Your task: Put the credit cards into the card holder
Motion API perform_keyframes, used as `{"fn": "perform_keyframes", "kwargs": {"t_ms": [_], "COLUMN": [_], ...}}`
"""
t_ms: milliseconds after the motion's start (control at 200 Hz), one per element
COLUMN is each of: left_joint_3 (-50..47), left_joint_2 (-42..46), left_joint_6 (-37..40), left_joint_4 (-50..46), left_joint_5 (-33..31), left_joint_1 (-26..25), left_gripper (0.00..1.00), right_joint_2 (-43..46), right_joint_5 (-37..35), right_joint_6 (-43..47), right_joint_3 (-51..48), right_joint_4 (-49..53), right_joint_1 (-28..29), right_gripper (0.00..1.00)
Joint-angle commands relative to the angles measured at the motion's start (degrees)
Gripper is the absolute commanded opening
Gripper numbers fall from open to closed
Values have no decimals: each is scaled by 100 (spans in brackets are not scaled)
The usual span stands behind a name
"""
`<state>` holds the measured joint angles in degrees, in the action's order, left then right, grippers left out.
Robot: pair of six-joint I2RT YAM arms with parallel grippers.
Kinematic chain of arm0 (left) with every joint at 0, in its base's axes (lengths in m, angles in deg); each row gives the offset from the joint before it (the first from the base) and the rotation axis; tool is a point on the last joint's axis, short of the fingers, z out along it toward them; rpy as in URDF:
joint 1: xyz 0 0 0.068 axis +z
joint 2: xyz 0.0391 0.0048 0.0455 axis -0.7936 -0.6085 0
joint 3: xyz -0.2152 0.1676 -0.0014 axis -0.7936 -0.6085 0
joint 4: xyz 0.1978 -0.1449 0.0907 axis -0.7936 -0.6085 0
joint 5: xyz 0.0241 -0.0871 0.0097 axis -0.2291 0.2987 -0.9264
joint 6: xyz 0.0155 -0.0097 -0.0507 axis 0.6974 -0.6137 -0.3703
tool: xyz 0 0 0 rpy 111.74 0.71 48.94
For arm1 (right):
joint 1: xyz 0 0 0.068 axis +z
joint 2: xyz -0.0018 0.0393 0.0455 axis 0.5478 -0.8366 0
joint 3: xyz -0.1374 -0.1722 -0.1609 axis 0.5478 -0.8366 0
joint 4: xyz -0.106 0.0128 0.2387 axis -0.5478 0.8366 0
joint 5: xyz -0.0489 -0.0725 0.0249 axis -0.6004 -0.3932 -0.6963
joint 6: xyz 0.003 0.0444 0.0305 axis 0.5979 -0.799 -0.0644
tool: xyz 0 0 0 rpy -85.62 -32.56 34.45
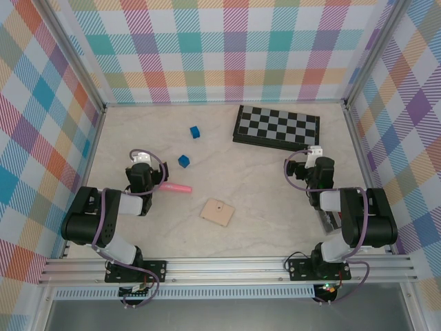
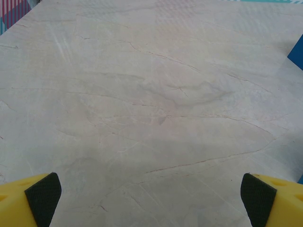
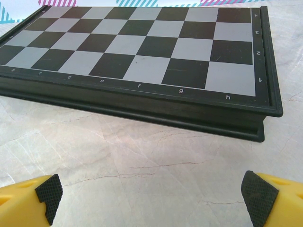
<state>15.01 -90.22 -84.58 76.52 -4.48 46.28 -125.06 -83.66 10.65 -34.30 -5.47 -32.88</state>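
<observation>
The tan card holder (image 1: pixel 217 212) lies flat and folded shut on the table's middle front, its dot snap facing up. Beside the right arm's forearm a small dark and reddish flat thing (image 1: pixel 332 221) peeks out; it may be the credit cards, but I cannot tell. My left gripper (image 1: pixel 141 158) hovers at the left, well away from the holder. In the left wrist view it (image 2: pixel 151 198) is open over bare marble. My right gripper (image 1: pixel 315 153) sits at the right, just in front of the chessboard; it (image 3: pixel 151 194) is open with nothing between its fingers.
A folded black chessboard (image 1: pixel 276 127) (image 3: pixel 142 52) lies at the back right. Two blue cubes (image 1: pixel 194 131) (image 1: pixel 183 161) stand left of centre, one at the left wrist view's right edge (image 2: pixel 297 52). A pink stick (image 1: pixel 176 187) lies by the left arm. Plaid walls enclose the table.
</observation>
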Motion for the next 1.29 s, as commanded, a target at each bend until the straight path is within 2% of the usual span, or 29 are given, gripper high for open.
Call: {"fn": "perform_keyframes", "kwargs": {"t_ms": [0,175,280,340,425,465,515,540,585,635,695,790,890,1010,1165,1290], "left_joint_3": [104,-59,-362,-215,165,359,693,836,983,945,769,363,-44,-416,-619,-620], "left_joint_2": [25,178,810,1517,2456,2850,3271,3470,3753,4056,4393,4850,5331,5779,5996,5885], "left_joint_6": [-31,50,-37,-383,-1009,-1503,-2367,-2707,-2976,-2930,-3251,-3933,-4509,-4976,-5031,-5020], "left_joint_4": [115,283,331,-658,-2247,-2984,-4205,-4734,-5436,-5648,-5764,-5784,-5803,-6051,-6495,-6422], "left_joint_5": [91,301,93,-271,-408,-510,-765,-789,-425,465,1371,2496,3196,3524,3608,3534], "left_joint_1": [53,53,48,69,89,88,90,96,101,105,105,97,-13,-338,-878,-1208], "left_gripper": [100,100,100,100,100,100,100,100,100,100,100,100,100,100,100,100], "right_joint_2": [6,76,554,960,1590,1787,1829,1766,1567,1337,1143,856,467,19,-723,-1220], "right_joint_5": [136,186,110,89,321,326,171,436,1405,2720,3408,2980,2711,2418,2283,2306], "right_joint_6": [71,108,191,4,-325,-824,-1884,-2093,-2012,-2255,-2432,-2278,-2129,-2144,-2121,-2185], "right_joint_3": [116,115,340,676,1221,1643,2365,2742,3249,3477,3483,3578,3580,3567,3842,4091], "right_joint_4": [-33,22,862,1936,3256,4007,5283,5837,6444,6609,6527,6879,6952,6859,6854,6775], "right_joint_1": [-25,-9,94,105,104,98,105,95,106,164,479,1384,2230,3052,3909,4289], "right_gripper": [100,100,100,100,100,100,100,100,100,99,92,85,71,57,38,32]}}
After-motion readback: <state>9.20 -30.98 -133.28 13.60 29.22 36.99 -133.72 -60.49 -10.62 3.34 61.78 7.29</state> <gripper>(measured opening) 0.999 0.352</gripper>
